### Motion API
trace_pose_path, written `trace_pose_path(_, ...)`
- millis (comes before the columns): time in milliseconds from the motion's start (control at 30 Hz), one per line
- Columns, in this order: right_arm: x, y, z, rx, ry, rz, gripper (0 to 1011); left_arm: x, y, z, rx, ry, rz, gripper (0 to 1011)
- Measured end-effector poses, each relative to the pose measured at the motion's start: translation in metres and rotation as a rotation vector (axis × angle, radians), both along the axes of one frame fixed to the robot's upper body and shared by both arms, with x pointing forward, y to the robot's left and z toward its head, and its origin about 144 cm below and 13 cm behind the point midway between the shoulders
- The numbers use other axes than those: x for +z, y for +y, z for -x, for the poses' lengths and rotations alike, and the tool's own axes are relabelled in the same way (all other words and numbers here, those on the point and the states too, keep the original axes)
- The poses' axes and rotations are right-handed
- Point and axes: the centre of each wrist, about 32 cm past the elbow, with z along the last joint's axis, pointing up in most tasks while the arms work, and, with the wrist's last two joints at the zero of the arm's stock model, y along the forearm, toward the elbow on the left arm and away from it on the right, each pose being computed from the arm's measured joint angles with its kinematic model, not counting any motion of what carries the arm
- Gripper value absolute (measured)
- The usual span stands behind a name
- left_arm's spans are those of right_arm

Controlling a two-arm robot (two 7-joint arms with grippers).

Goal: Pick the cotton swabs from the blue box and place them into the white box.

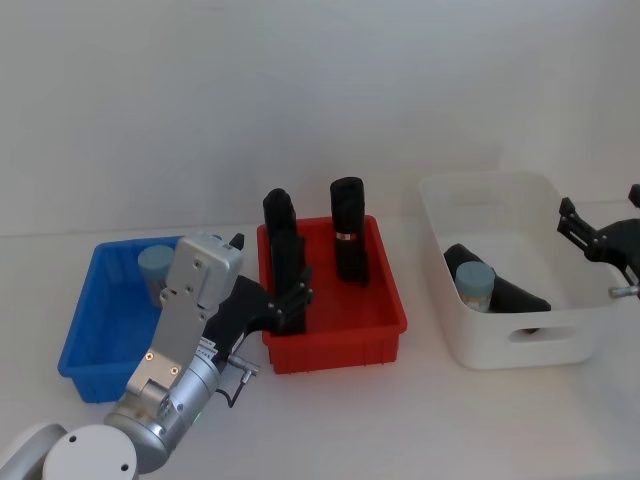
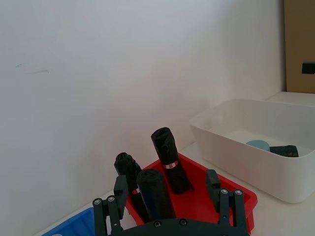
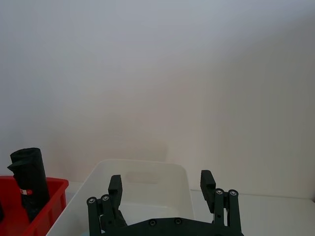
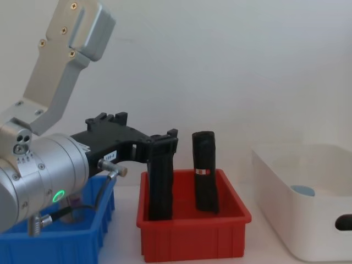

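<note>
Two cotton swabs jars, clear with pale blue lids: one (image 1: 156,268) upright in the blue box (image 1: 85,330), behind the left gripper (image 1: 297,297) and partly hidden by its arm; the other (image 1: 475,283) inside the white box (image 1: 500,345), beside a black roll (image 1: 505,285), left of the right gripper (image 1: 585,235). Left gripper spread, empty, raised over the red bin's (image 1: 340,335) near-left edge. Right gripper spread, empty, hovering at the white box's right rim, largely cut off.

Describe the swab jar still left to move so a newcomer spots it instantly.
Of three bins on the table, take the blue box at the robot's left. In its far part stands the cotton swab jar, partly behind the left arm. Its pale blue lid sets it apart from the black rolls next door.
</note>
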Motion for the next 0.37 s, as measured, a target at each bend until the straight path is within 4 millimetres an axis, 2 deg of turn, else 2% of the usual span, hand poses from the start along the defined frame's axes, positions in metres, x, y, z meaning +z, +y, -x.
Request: trace_pose_path(367,0.0000,0.0000,0.0000,0.000,-0.001,0.000,1002,0.0000,0.0000,0.0000,0.000,0.000,0.000,1004)
